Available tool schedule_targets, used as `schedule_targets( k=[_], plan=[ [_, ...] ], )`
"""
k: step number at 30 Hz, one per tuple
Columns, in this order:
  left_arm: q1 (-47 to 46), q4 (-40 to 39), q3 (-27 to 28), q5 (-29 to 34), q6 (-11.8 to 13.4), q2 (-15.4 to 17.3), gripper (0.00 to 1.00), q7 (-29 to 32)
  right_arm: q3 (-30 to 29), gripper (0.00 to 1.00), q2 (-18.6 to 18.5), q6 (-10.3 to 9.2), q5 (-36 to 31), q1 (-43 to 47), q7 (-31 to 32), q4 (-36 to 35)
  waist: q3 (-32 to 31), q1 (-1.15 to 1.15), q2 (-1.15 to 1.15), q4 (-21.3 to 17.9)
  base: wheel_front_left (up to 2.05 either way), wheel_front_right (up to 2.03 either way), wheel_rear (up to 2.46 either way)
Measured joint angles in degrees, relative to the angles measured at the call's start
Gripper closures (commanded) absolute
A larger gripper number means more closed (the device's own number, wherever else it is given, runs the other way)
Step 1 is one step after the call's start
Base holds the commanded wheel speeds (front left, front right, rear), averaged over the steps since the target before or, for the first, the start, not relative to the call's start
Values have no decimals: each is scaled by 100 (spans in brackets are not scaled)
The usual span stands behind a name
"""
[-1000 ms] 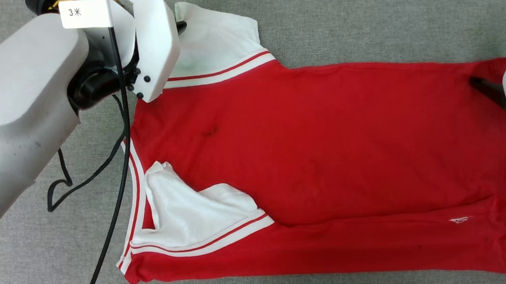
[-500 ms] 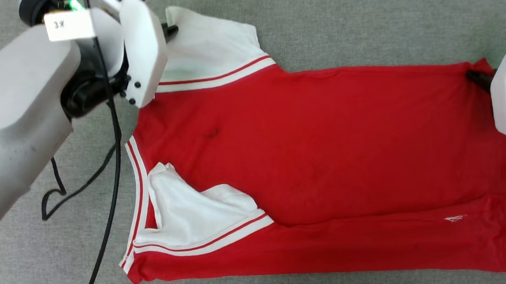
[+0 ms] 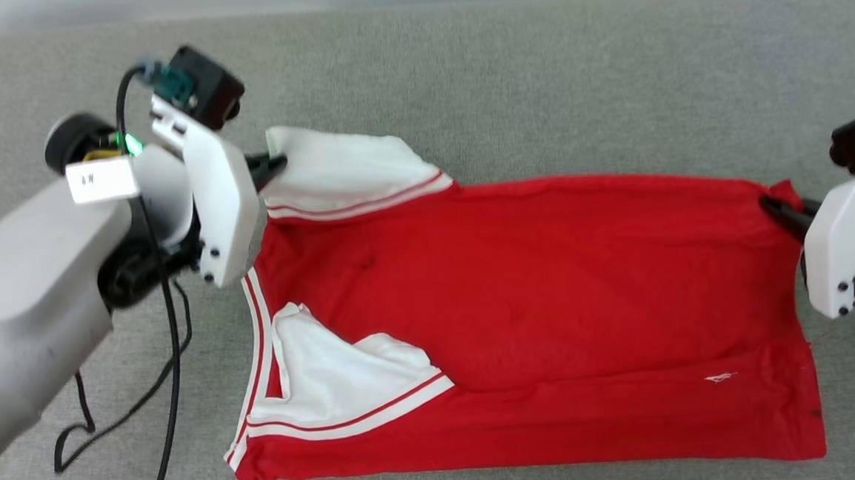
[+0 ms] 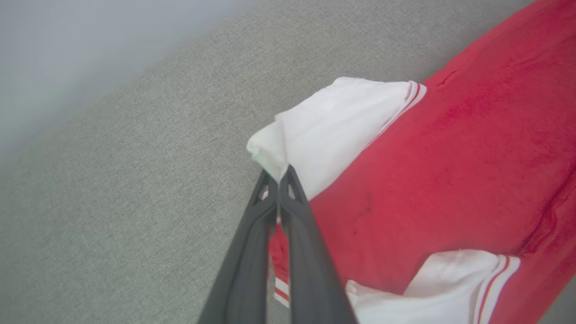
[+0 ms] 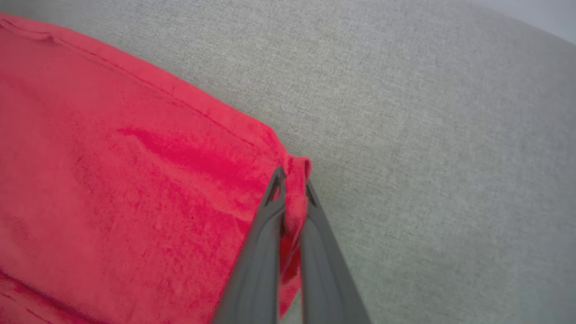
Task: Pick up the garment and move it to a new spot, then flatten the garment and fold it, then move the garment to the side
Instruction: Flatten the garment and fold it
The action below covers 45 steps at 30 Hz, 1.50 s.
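Left gripper pinched the garment's sleeve at ten o'clock, right gripper its hem at three; thin bites might slip.

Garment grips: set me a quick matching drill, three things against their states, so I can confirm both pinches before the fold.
Things:
1. left gripper
2. right gripper
3. near white sleeve of the garment

States:
A. lies crumpled on the red body
B. shut on the red hem corner
C. shut on the tip of the far white sleeve

Pairs: 1-C, 2-B, 3-A.
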Motion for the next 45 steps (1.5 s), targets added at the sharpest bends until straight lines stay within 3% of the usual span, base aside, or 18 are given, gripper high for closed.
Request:
schedule_targets(
  k=[7,17,23,30,37,38,39,40,45],
  plan=[
    [781,-526,-30,-123,225,379,100,-328,-60,100,-45,0,1,597,-152,-253,-445,0,0,-19,0,0,0],
    [1895,-1547,-81,-205,778,1031,100,-692,-285,100,-107,0,141,1633,-275,-717,-811,0,0,-27,0,0,0],
    [2601,-1975,-112,-353,1089,1239,100,-943,-498,100,-133,0,229,2278,-352,-989,-898,0,0,5,0,0,0],
    [3093,-1962,-134,-483,1230,1256,100,-1072,-642,100,-77,0,265,2839,-160,-1127,-857,0,0,20,0,0,0],
    [3289,-1475,-131,-605,1194,948,100,-1214,-609,100,178,1,145,2895,-130,-822,-701,1,0,-3,0,0,0],
    [3322,-1416,-109,-632,1194,902,91,-1278,-620,100,215,2,147,2892,-163,-782,-698,1,0,0,0,0,0],
    [3345,-1363,-88,-645,1196,865,18,-1350,-633,63,250,2,148,2891,-218,-757,-702,1,0,0,0,0,0],
    [3354,-1327,-66,-644,1200,848,0,-1427,-647,0,270,3,149,2888,-266,-757,-712,1,0,0,0,0,0],
    [3432,-1334,104,-569,1341,944,0,-1914,-742,0,160,2,345,2896,-401,-1144,-850,1,0,5,0,0,0]
  ],
)
